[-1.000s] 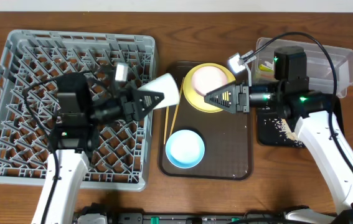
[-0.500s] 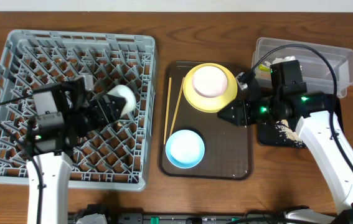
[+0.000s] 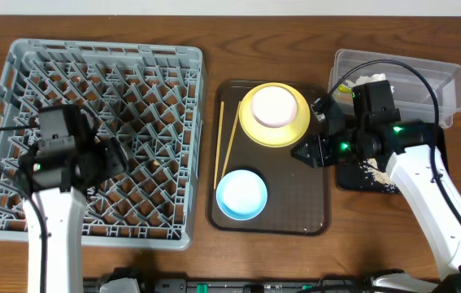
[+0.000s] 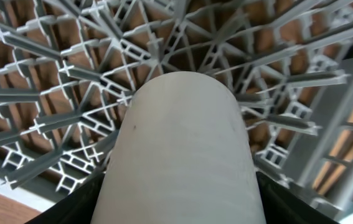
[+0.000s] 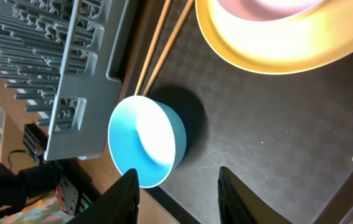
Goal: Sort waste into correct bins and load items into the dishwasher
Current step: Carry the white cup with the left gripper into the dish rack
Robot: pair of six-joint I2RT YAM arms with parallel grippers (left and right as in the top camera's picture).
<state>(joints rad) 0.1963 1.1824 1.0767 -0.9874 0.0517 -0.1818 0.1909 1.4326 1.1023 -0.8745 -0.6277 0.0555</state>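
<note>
My left gripper [image 3: 104, 159] hangs low over the grey dish rack [image 3: 92, 73] and is shut on the small white bowl [image 4: 179, 143], which fills the left wrist view above the rack's pegs [image 4: 70, 74]. The bowl is hidden under the arm in the overhead view. My right gripper [image 3: 307, 151] is open and empty over the brown tray, right of the light blue bowl [image 3: 241, 194] and below the yellow plate [image 3: 273, 114]. Its view shows the blue bowl [image 5: 145, 140], the plate [image 5: 276, 43] and the wooden chopsticks [image 5: 164, 43]. The chopsticks [image 3: 228, 150] lie left of the plate.
The brown serving tray [image 3: 295, 203] holds the plate, blue bowl and chopsticks. The clear tub [image 3: 433, 81] stands at the back right, with a bit of green wrapper [image 3: 345, 87] showing. The black tray [image 3: 352, 179] in front of it holds beige crumbs [image 3: 371, 167].
My left gripper has carried the white bowl left from the tray's edge and down over the rack's middle. My right gripper has moved down and a little across over the brown tray.
</note>
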